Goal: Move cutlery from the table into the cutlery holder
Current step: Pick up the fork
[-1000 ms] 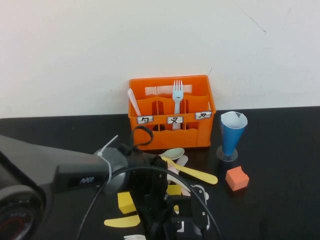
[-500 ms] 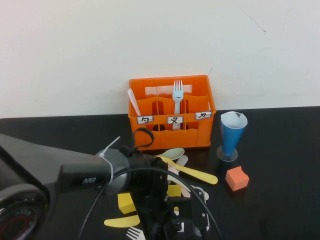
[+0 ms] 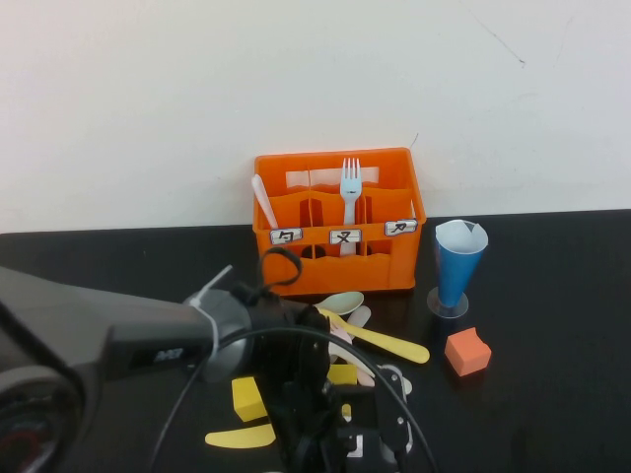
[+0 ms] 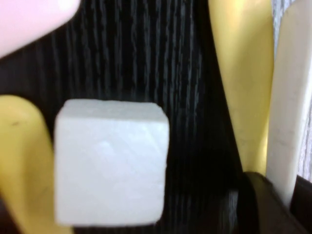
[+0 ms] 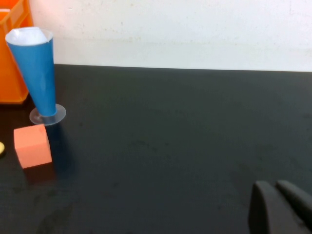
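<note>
The orange cutlery holder stands at the back of the black table, with a white fork upright in its middle compartment and a pale utensil in its left one. In front of it lie a yellow piece, a pale green spoon and pink pieces. My left arm reaches low over this pile. My left gripper is shut on a white cutlery handle, beside a yellow piece. My right gripper hangs shut and empty over bare table.
A blue cone cup and an orange cube stand right of the pile. A yellow cube and a flat yellow piece lie at the left arm's left side. A white cube sits close to the left gripper.
The white fork tines that showed at the bottom edge beside the left arm no longer show. The left arm has shifted slightly. The right arm has not moved.
</note>
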`<control>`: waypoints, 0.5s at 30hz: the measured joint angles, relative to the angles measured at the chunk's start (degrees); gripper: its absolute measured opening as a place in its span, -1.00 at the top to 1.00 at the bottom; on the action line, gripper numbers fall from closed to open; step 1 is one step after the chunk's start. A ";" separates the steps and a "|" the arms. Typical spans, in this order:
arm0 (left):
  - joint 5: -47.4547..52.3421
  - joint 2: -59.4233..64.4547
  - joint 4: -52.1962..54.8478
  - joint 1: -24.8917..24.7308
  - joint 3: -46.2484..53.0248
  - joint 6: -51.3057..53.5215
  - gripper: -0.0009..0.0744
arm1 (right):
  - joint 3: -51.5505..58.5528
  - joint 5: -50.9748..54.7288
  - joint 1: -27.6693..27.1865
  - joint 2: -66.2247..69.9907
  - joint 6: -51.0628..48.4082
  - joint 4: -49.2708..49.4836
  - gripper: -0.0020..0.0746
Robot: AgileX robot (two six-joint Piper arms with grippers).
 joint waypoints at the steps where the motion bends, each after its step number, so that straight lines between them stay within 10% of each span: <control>1: 0.00 -0.65 0.14 0.00 0.00 0.00 0.87 | 0.00 0.00 0.00 0.00 0.00 0.00 0.95; 15: 0.31 -5.91 0.83 0.00 -0.66 -5.18 0.87 | 0.00 0.00 0.00 0.00 0.00 0.00 0.95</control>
